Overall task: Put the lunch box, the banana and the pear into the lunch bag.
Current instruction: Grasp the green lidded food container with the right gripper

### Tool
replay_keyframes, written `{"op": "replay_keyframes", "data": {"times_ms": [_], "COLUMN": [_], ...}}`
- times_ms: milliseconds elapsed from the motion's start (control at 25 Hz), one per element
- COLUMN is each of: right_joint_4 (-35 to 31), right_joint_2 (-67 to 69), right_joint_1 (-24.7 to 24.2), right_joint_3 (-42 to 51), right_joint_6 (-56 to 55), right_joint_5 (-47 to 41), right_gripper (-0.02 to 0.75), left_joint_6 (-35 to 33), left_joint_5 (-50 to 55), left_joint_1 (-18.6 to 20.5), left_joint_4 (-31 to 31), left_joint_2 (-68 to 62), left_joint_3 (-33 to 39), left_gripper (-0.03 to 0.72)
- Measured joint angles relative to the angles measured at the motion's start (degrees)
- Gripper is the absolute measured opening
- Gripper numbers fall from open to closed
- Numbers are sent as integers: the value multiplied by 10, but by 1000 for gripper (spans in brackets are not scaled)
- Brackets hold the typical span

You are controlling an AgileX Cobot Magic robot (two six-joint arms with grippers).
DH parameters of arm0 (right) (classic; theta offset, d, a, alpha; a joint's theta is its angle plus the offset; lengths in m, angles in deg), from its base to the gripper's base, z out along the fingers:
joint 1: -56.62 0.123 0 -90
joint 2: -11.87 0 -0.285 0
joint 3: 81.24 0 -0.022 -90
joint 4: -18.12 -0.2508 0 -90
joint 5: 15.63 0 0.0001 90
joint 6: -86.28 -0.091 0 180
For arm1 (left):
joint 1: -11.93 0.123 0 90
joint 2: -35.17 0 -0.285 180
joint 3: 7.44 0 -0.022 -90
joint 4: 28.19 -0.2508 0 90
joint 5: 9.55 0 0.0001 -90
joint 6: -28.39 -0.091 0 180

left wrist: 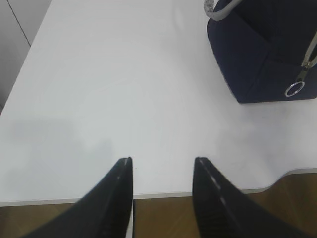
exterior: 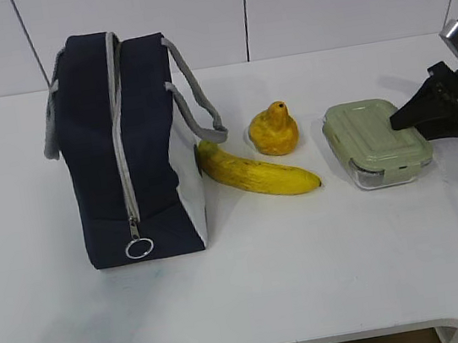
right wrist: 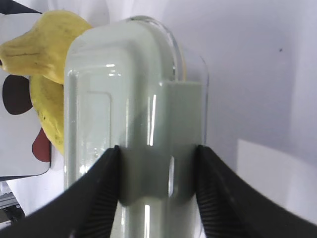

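Exterior view: I see a white table [exterior: 256, 304] against pale wall panels. On it the lunch bag [exterior: 123, 148] stands upright at left, zipped; the banana [exterior: 259, 174] touches its white end, the pear [exterior: 273, 129] sits just behind, and the lunch box [exterior: 376, 142] lies at right with my right gripper [exterior: 401, 120] at its far end.

Left wrist view: my left gripper [left wrist: 162, 166] hangs partly open over bare tabletop, holding nothing.

Right wrist view: both fingers [right wrist: 101, 183] straddle the lunch box's end latch.

Navy lunch bag [exterior: 93, 148] with grey zipper, yellow banana [exterior: 259, 174], yellow-orange pear [exterior: 274, 130], sage-green-lidded lunch box [exterior: 374, 141]
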Motion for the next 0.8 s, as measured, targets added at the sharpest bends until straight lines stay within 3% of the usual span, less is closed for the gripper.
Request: {"op": "replay_keyframes", "data": {"times_ms": [160, 400, 800], "right_joint_4": [0, 0, 0], "right_joint_2": [0, 0, 0], "right_joint_1": [0, 0, 3], "right_joint_3": [0, 0, 0], "right_joint_6": [-12, -22, -23], "right_joint_5": [0, 0, 1], "right_gripper": [386, 484, 489], "left_joint_6": [0, 0, 0], "left_joint_5": [0, 0, 0], "left_joint_1": [0, 0, 0], "left_joint_4": [0, 0, 0], "left_joint_2": [0, 0, 0], "left_joint_3": [0, 0, 0], "left_gripper": [307, 307, 307]}}
